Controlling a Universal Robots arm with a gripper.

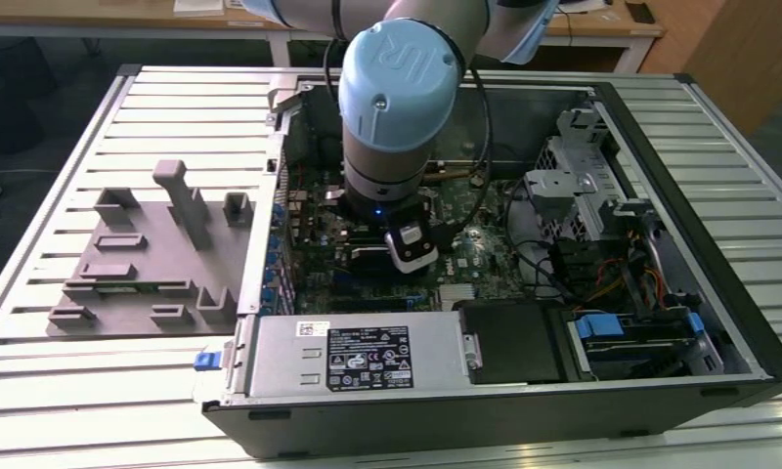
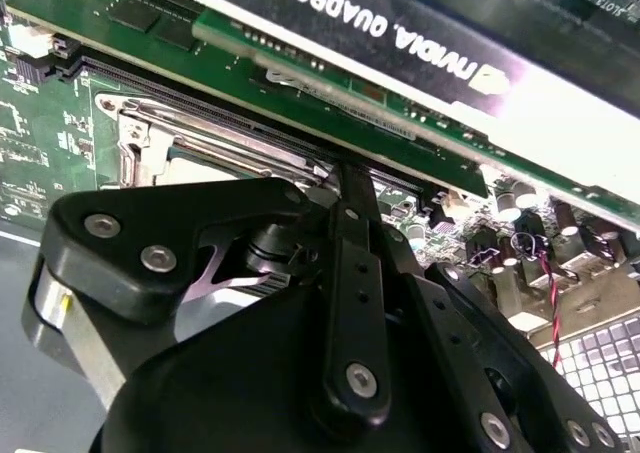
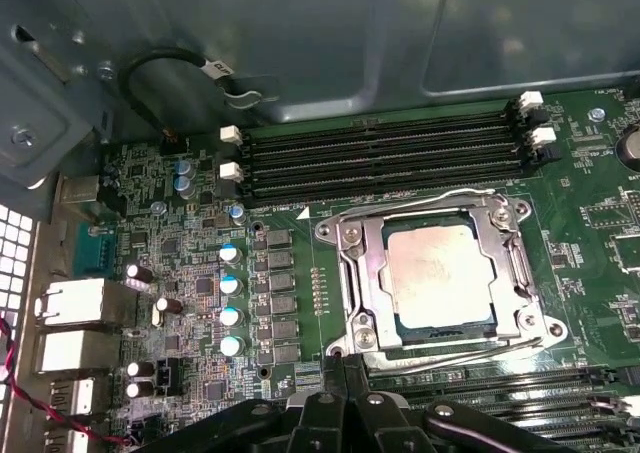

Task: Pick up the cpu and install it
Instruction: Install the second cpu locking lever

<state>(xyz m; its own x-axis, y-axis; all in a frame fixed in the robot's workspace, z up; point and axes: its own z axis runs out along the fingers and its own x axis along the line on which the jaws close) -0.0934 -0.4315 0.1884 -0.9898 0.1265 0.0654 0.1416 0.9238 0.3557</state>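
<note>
The cpu (image 3: 440, 275) is sitting seated in the motherboard socket (image 3: 352, 273). The gripper (image 3: 345, 398) is hovering just beside it; fingers closed on nothing.

Large white capital lettering, a maker's name and a product line, runs along the long black graphics card (image 2: 400, 33) in the second wrist view. In the exterior view, two pale raised letters mark the round light-blue cap of the arm joint (image 1: 398, 63). A black sticker with fine white print and symbols sits on the silver metal power-supply box (image 1: 352, 357), too small to make out. In the first wrist view, a small white tag (image 3: 220, 68) on a black cable carries print too tiny to make out.
</note>
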